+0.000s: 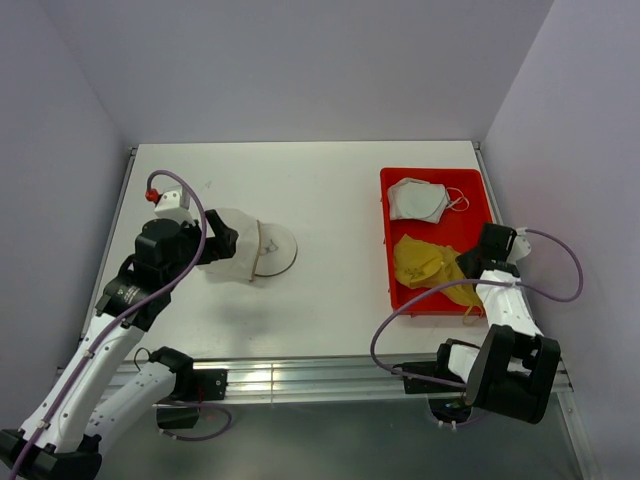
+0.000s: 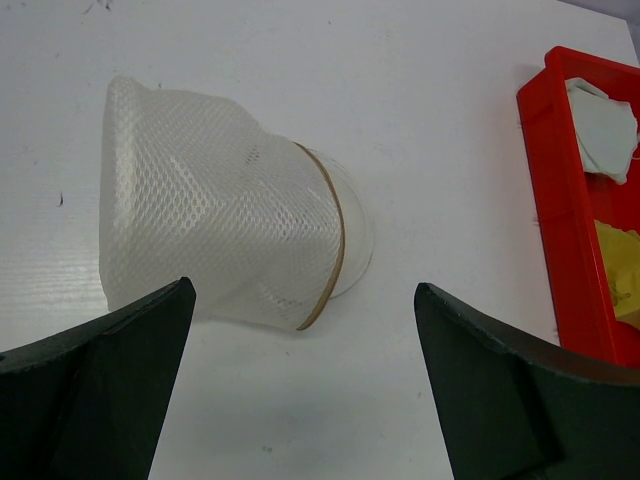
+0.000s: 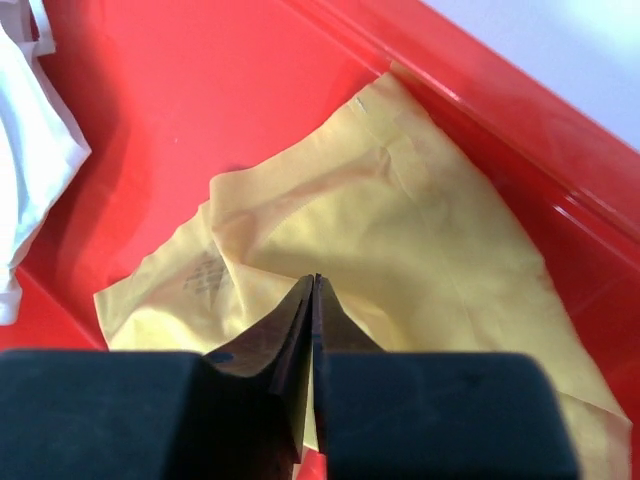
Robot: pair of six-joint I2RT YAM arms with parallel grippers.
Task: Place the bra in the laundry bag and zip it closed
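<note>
**Bra** (image 3: 400, 230): lies crumpled in the lower half of the red tray (image 1: 385, 235), right of the overhead view, below a white bra (image 1: 418, 200).

**Right gripper** (image 3: 315, 290): jaws clenched together on nothing, just above the yellow cloth.

**Left gripper** (image 2: 300, 300): jaws spread wide, holding nothing, just short of the laundry bag (image 2: 215, 225), which lies on its side at centre-left on the table (image 1: 330, 190).

**Handling, judged:** the cloth is light, limp and thin. It will drape and trail its straps. A pinch on bunched fabric near the middle should hold better than one on an edge.
</note>
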